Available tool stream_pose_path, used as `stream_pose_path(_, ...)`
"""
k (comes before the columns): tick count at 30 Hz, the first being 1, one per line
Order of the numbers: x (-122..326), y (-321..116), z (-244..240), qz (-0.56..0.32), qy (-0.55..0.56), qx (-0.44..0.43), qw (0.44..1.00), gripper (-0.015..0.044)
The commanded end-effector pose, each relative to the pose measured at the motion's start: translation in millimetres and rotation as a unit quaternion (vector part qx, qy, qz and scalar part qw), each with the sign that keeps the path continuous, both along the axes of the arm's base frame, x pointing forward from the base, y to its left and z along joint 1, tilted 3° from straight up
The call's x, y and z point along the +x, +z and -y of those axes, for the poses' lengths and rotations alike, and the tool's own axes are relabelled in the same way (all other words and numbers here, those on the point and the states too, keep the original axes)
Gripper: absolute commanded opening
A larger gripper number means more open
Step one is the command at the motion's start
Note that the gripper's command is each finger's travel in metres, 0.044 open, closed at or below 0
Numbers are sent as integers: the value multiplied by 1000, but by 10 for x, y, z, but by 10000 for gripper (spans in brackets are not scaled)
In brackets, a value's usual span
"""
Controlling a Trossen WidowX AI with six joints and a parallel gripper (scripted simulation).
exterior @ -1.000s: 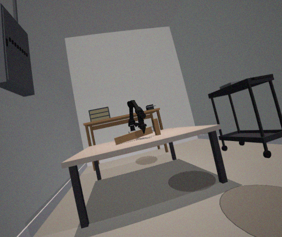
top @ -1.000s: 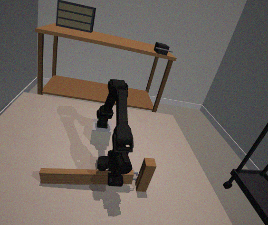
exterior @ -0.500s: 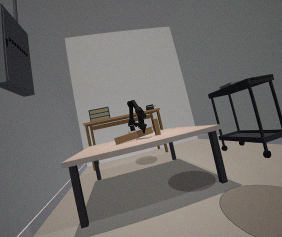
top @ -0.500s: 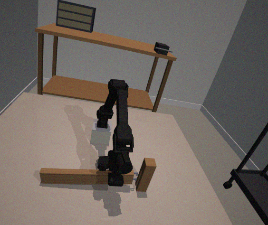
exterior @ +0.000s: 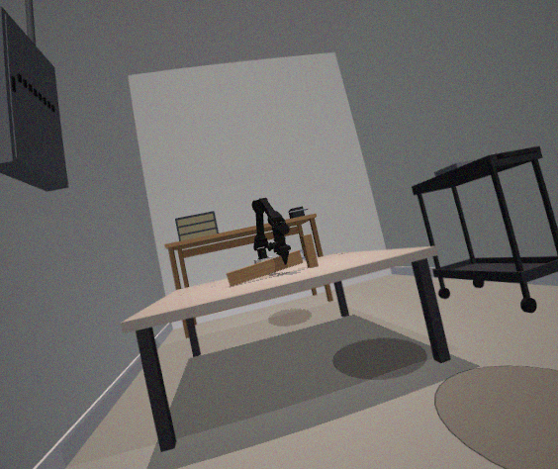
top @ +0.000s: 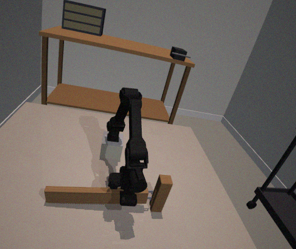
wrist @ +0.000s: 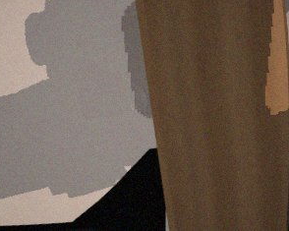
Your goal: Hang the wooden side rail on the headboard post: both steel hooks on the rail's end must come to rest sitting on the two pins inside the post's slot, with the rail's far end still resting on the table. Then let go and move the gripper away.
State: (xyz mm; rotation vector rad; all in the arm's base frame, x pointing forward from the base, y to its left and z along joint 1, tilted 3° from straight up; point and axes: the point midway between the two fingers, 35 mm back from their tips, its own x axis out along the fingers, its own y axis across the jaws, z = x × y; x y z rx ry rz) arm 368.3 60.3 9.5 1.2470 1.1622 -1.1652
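Black parallel-jaw gripper (top: pixel 128 197) (exterior: pixel 284 257) closed partway, firmly on long wooden side rail (top: pixel 76 195) (exterior: pixel 258 270) (wrist: pixel 216 106), lower centre of top view, just left of upright wooden headboard post (top: pixel 161 195) (exterior: pixel 311 251). Possible jam: hooks missing pins, if pushed too low.

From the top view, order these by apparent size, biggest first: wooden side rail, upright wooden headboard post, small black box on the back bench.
1. Wooden side rail
2. Upright wooden headboard post
3. Small black box
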Motion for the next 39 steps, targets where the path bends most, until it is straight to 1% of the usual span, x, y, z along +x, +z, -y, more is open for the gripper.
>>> stream_pose_path(1,28,25,-11,4,-2,1,1000,0)
stream_pose_path(39,16,17,-53,4,-2,1,1000,0)
